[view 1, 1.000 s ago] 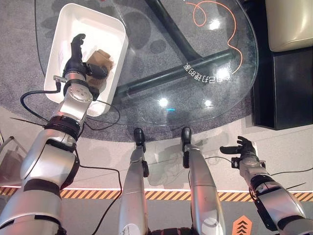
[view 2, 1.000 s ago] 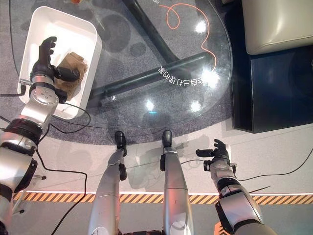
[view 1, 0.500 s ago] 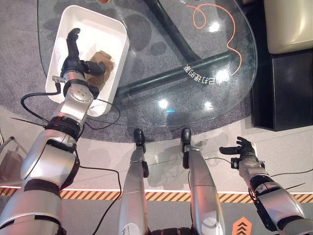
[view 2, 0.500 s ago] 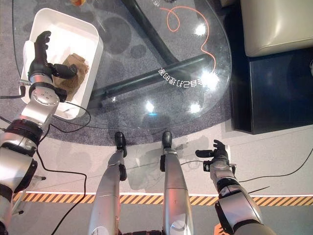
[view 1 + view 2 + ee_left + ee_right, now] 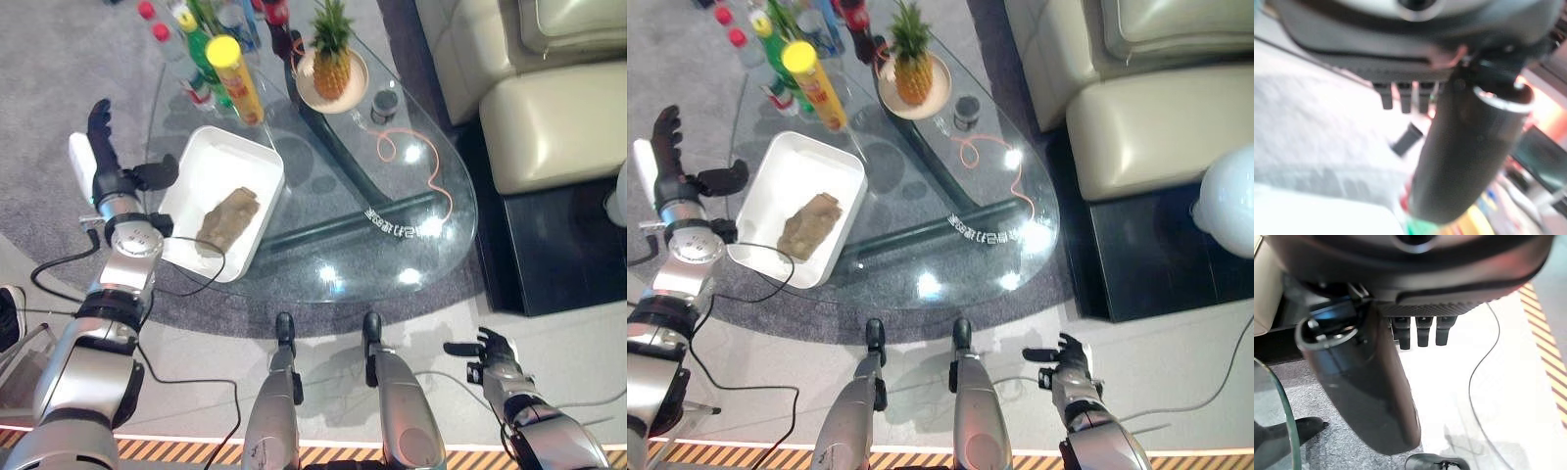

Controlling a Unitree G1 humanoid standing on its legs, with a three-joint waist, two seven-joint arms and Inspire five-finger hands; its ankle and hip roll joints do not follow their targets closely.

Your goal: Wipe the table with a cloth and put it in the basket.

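Cloth (image 5: pixel 226 217), brown and crumpled, lay inside the white basket (image 5: pixel 192 180), resting on its floor toward the near half, free of both hands; basket stood on the glass worktop (image 5: pixel 411 235) at its left end, one long side along the worktop's edge; left hand (image 5: pixel 110 166) was raised beside the basket's outer left wall, apart from it and above the grey carpet (image 5: pixel 59 117), forearm sloping up from the lower left; fingers were straight and pointed away from the robot, thumb stuck out sideways toward the basket, nothing held; right hand (image 5: pixel 493 351) hung low at the lower right, well apart from the worktop and over the pale floor (image 5: pixel 568 362), fingers relaxed and spread, thumb pointing inward, empty; right wrist view showed the same loose fingers (image 5: pixel 1418 330) above the floor; at the worktop's far end stood a yellow can (image 5: pixel 235 78), several bottles (image 5: pixel 201 44), a pineapple (image 5: pixel 331 61) on a plate (image 5: pixel 306 86) and a small dark cup (image 5: pixel 384 101); an orange cord (image 5: pixel 431 181) trailed across the glass; a beige sofa (image 5: pixel 549 117) stood to the right.
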